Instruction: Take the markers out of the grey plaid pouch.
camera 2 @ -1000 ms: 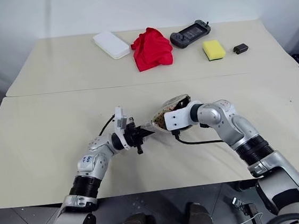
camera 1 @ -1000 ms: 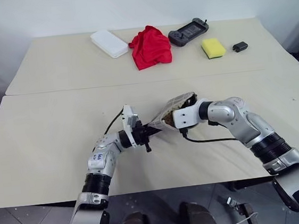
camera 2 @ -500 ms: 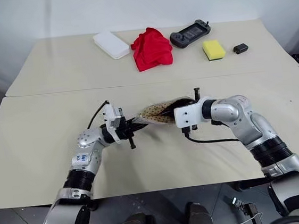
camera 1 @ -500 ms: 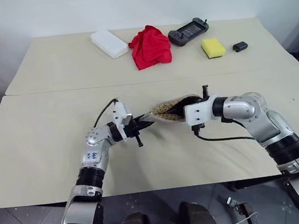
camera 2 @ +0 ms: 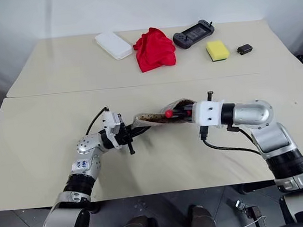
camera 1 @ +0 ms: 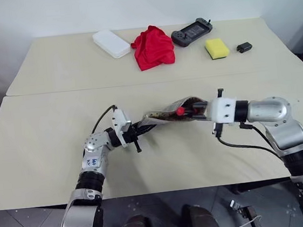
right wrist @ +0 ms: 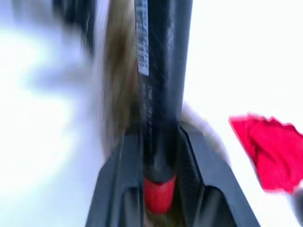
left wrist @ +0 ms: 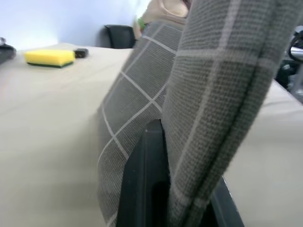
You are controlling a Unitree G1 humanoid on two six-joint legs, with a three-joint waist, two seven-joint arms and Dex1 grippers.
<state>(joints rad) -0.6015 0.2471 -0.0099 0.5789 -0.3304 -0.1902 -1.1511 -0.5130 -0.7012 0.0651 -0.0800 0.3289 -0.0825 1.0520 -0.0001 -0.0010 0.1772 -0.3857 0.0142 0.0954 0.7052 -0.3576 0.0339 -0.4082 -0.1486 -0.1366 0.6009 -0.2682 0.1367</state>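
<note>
The grey plaid pouch point(camera 1: 161, 114) hangs stretched between my two grippers, just above the near table. At its left end my left gripper point(camera 1: 140, 129) is shut on the fabric point(left wrist: 203, 94), which is pinched between the black fingers point(left wrist: 142, 184). My right gripper point(camera 1: 193, 109) is at the pouch's open right end, shut on a black marker point(right wrist: 161, 71). The marker's red tip point(camera 1: 180, 111) shows at the tan-lined mouth, and its body runs back to my right gripper.
Along the far table lie a white flat box point(camera 1: 110, 43), a red cloth point(camera 1: 152, 47), a dark game controller point(camera 1: 190, 32), a yellow sponge point(camera 1: 216, 47) and a small black block point(camera 1: 243, 47). A seam point(camera 1: 57, 92) divides the two tables.
My right gripper has drawn back to the right and risen, bringing the red-tipped marker to the pouch's mouth. My left gripper has shifted left, and the pouch is pulled out longer.
</note>
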